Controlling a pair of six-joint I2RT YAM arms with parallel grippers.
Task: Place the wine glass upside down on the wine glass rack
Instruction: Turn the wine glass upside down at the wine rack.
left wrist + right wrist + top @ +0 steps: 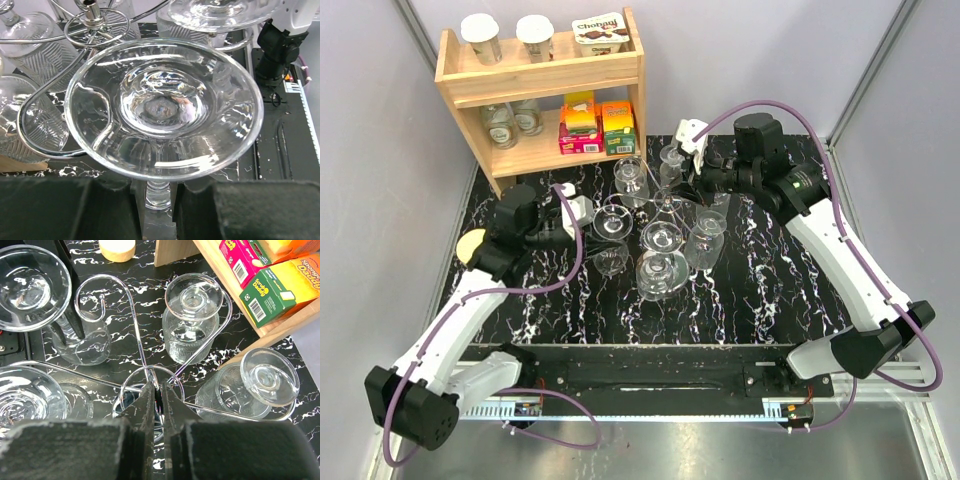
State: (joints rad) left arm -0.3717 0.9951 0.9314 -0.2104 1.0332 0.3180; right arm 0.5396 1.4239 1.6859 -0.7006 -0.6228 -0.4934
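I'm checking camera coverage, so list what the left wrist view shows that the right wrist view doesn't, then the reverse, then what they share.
Left wrist only: the close view of the pinch, the left gripper closed on the stem of the upside-down wine glass, whose foot fills the view.
Right wrist only: the right gripper pinched shut at the centre of the wine glass rack, the wooden shelf with its boxes, and a tan disc.
Both: the pinch, the rack, other glasses hanging on it, and the black marbled table.
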